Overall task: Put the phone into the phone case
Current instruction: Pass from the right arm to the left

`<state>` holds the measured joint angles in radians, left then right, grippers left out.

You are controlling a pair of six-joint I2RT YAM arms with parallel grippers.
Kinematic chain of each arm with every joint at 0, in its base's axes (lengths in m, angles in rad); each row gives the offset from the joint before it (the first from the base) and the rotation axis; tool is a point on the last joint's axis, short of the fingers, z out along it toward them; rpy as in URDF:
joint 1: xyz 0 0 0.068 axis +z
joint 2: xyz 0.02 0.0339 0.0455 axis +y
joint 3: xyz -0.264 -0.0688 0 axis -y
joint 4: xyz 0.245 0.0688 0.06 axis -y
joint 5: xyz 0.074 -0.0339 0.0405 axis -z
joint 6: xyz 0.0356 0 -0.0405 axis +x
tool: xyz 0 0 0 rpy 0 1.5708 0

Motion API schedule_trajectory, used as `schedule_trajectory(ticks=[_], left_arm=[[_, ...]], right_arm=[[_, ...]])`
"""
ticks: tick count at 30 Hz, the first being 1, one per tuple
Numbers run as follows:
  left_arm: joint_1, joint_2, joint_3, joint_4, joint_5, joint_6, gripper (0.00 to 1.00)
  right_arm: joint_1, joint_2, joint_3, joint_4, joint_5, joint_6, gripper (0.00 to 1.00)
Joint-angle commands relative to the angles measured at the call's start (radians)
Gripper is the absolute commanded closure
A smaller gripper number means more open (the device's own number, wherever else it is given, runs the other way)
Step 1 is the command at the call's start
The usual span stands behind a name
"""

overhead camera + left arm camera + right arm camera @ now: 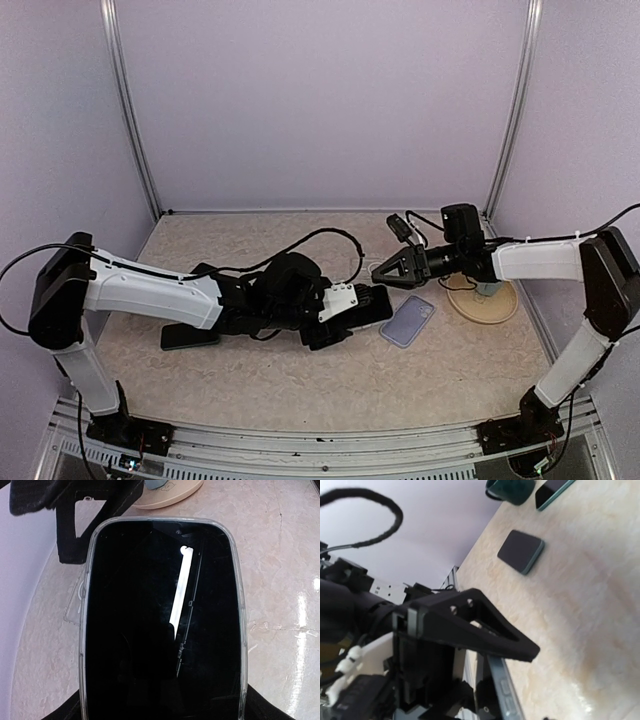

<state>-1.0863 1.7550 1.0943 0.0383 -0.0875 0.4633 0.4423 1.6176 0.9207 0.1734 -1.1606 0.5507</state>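
Left gripper (360, 308): spreading wide, clamping the phone (160, 620) by its long edges, centre of the top view.
Right gripper (380, 272): standing part open, gripping nothing, hovering right of centre.
Phone: numbering more than one, the held one sitting inside one clear case (82, 610).
Lavender slab (407, 321): numbering one, lying flat just below the right gripper.

The phone (160, 630) shows a glossy black screen crossed by a white streak of glare, rimmed by a clear case (83, 630). The table (300, 375) is beige with pale marbled veining — on it, a lavender flat piece (407, 321) and a cream round disc (500, 310). The walls (320, 100) are pale lilac.
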Motion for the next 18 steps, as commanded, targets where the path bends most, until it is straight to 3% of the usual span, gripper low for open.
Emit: schedule_trajectory(ticks=[1,18], left_arm=[[0.016,-0.043,-0.011,0.025,-0.018,-0.018,0.48],[0.11,0.036,0.105,-0.035,-0.13,-0.154,0.49]], right_arm=[[-0.017,-0.057,-0.007,-0.047,0.031,-0.035,0.49],[-0.078,-0.163,-0.053,-0.167,0.221,-0.114,0.41]])
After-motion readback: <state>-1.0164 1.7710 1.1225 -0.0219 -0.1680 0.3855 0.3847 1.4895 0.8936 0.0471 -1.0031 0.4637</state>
